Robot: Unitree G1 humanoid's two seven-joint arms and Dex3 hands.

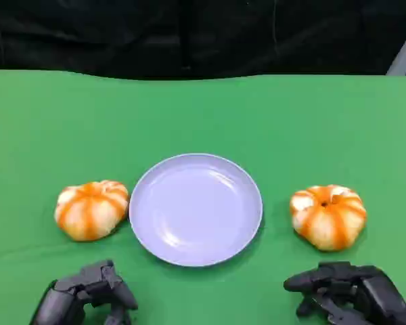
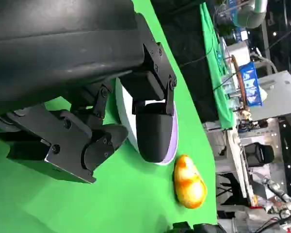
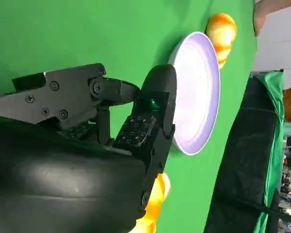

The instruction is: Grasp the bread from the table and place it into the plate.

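Note:
A round lavender plate (image 1: 196,157) lies empty at the table's middle. Two orange-and-white striped bread rolls flank it: the left bread (image 1: 91,208) and the right bread (image 1: 328,215), the left one right up against the rim, the right one a short gap from it. My left hand (image 1: 88,294) rests near the table's front edge, just in front of the left bread, holding nothing. My right hand (image 1: 348,290) sits in front of the right bread, also holding nothing. In the left wrist view my left hand (image 2: 111,121) points toward the plate (image 2: 127,112), with the right bread (image 2: 189,182) beyond. In the right wrist view the right hand (image 3: 136,121) partly hides the right bread (image 3: 154,201).
A green cloth (image 1: 203,115) covers the whole table, with a dark backdrop behind its far edge. The right wrist view shows the plate (image 3: 196,87) and the left bread (image 3: 220,31) past it. Lab clutter stands beyond the table in the left wrist view.

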